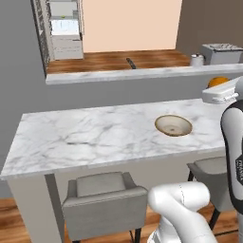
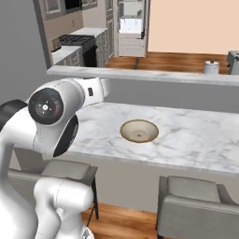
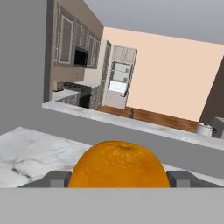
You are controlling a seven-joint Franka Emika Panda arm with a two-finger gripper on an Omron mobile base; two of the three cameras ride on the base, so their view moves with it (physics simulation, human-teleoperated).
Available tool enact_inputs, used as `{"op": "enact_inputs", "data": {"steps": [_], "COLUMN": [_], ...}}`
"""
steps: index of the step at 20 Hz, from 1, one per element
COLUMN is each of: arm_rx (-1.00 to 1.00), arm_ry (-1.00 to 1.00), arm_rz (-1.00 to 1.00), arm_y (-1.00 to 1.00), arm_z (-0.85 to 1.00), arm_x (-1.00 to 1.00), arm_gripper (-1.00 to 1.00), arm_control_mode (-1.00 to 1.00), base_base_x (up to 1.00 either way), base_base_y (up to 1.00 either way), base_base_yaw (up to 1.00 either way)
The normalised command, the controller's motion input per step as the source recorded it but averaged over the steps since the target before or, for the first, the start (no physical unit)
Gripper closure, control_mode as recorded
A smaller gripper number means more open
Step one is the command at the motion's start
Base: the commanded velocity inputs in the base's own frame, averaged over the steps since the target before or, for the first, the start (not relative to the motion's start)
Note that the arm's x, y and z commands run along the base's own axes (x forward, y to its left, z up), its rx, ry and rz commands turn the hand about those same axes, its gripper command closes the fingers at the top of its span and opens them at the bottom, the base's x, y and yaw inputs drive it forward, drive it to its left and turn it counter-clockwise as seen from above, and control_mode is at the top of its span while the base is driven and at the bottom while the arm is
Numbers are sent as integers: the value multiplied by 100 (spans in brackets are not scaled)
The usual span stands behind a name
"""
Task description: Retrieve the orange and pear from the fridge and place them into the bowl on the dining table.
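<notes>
Left base view: bowl (image 1: 173, 126) resting on dining table (image 1: 76, 135), toward its right end; orange (image 1: 218, 81) seen beyond the bowl, at the white hand by the right edge. Right base view: bowl (image 2: 139, 130) mid-table (image 2: 196, 135), fridge (image 2: 130, 28) standing open far behind. Hand view: gripper (image 3: 119, 177) fingers clamped on orange (image 3: 119, 166), above table (image 3: 26, 155).

I'm seeing flat, even rendered light, no glare anywhere. Soft shadow sits under the dining table (image 1: 90, 137) edge at six o'clock. Everything's slightly soft and low-resolution, far kitchen at twelve o'clock blurriest.
</notes>
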Motion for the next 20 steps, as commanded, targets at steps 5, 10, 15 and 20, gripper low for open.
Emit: {"op": "enact_inputs", "data": {"steps": [5,10,15,20], "arm_rx": [0,0,0,2], "arm_ry": [0,0,0,10], "arm_rz": [0,0,0,2], "arm_y": [0,0,0,-36], "arm_z": [0,0,0,-12], "arm_x": [0,0,0,72], "arm_gripper": [100,100,100,100], "arm_control_mode": [100,100,100,-100], "base_base_x": [100,100,100,20], "base_base_y": [-15,-2,-6,-6], "base_base_yaw": [32,32,28,2]}}
